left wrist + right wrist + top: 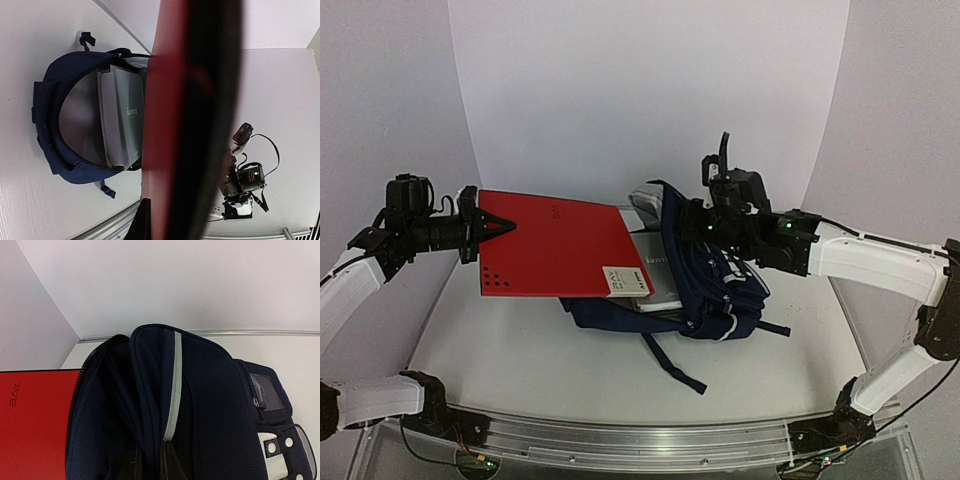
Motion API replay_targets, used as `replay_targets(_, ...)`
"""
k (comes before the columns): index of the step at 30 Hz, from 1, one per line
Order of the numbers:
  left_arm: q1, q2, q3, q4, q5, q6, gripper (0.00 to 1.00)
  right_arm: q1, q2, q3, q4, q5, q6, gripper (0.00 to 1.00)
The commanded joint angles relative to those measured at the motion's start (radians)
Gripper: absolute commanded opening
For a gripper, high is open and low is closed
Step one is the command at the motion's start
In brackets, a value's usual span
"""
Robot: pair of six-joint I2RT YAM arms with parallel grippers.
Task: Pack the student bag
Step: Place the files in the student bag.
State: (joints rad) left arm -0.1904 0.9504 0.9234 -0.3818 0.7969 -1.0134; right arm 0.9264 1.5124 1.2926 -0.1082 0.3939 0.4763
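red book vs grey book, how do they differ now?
The red book is bright red; the grey book is grey with white lettering. The red book is held off the table by the left fingers; the grey book lies inside the open bag. Both are thin, flat rectangles.

We see two arms of one build: the left arm (380,395) and the right arm (875,262) each carry smooth white shells on their long links and black housings at the joints, with black bases at either end of the mounting rail (640,440). Far from the rail, both end in boxy all-black wrists, and the left gripper (506,228) has slim, tapering black fingers. Green lights glow on the right wrist and beside the rail at both bases, and thin black cables loop off each wrist.
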Motion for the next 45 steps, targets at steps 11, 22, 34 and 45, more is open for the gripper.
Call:
replay_targets(11,-0.111,0.176,0.028,0.271,0.032,-0.024,0.0,0.008,-0.126,0.028,0.246,0.021,0.006,0.0)
replay_targets(22,-0.126,0.355,0.011,0.47,0.062,-0.07,0.0,0.007,-0.144,0.01,0.25,-0.007,0.02,0.0)
replay_targets(34,-0.216,0.549,0.072,0.708,-0.032,-0.102,0.0,0.009,-0.106,0.021,0.263,-0.089,0.045,0.0)
replay_targets(45,-0.371,0.735,0.159,0.82,-0.179,-0.065,0.0,0.014,-0.04,0.05,0.301,-0.133,0.063,0.0)
